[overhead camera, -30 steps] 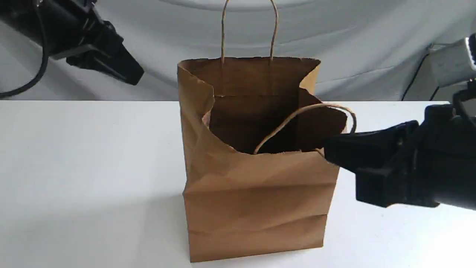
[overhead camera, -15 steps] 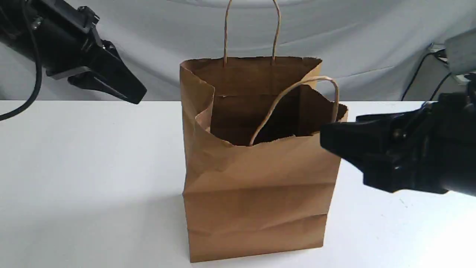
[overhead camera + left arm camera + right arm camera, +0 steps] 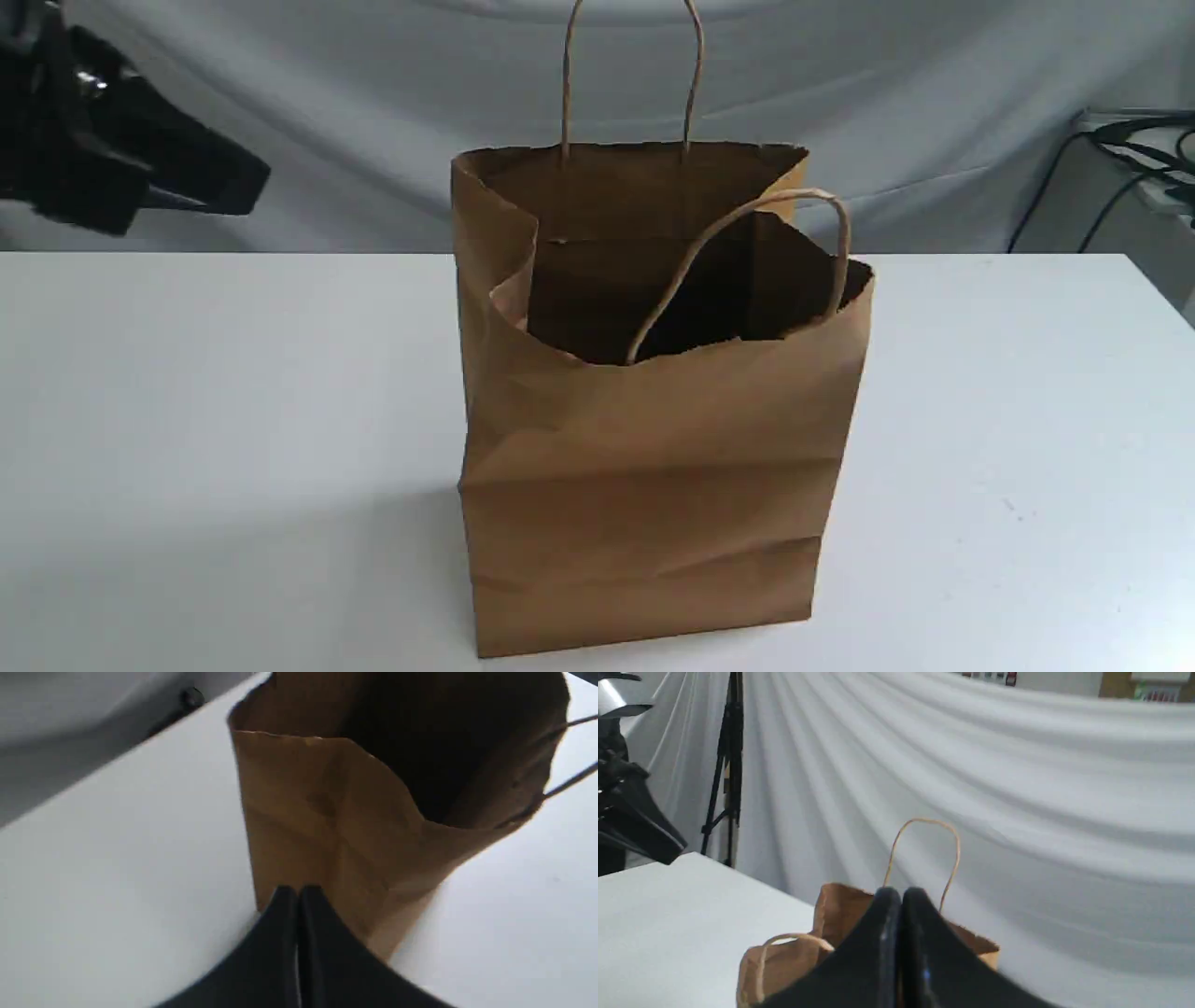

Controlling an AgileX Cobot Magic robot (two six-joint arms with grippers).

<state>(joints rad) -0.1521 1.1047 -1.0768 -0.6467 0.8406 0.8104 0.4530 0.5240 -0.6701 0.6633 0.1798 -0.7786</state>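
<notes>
Brown paper bag, upright at mid-worktop, mouth open, sides creased, dark inside, 2 twine handles, far handle erect, near handle leaning over the opening

A white table carries one brown paper bag, standing upright and open.

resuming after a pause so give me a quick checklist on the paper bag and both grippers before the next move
1. Upright paper bag on the white table: ok.
2. Open bag mouth: ok, one front corner creased inward.
3. Free near handle: ok, no gripper on it, though it leans over the mouth.
4. Shut, empty left gripper, apart from the bag: ok.
5. Shut, empty right gripper, outside the exterior view: ok.
6. Bag contents: cannot tell, inside is dark.
</notes>
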